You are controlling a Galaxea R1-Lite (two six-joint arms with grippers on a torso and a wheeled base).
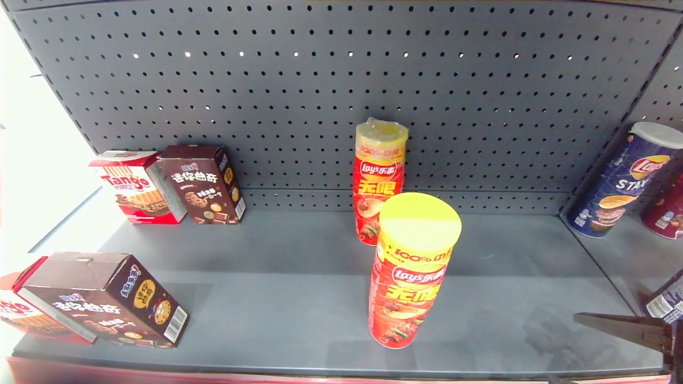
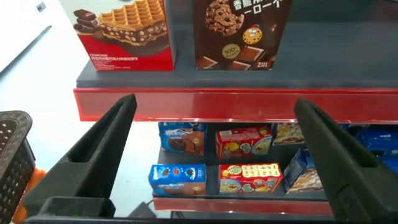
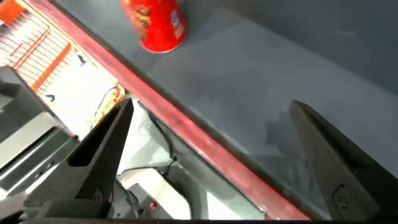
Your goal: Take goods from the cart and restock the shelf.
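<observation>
Two red chip cans with yellow lids stand on the grey shelf: one near the front, one against the pegboard back. The front can's base also appears in the right wrist view. My right gripper is open and holds nothing; it hangs over the shelf's red front lip, to the right of the front can. One of its dark fingers pokes in at the lower right of the head view. My left gripper is open and holds nothing, level with the red shelf edge below two boxes.
Wafer and cookie boxes stand at the shelf's left front, with two more at the back left. A blue chip can stands past the divider on the right. An orange wire cart and a dark mesh basket sit below. A lower shelf holds small boxes.
</observation>
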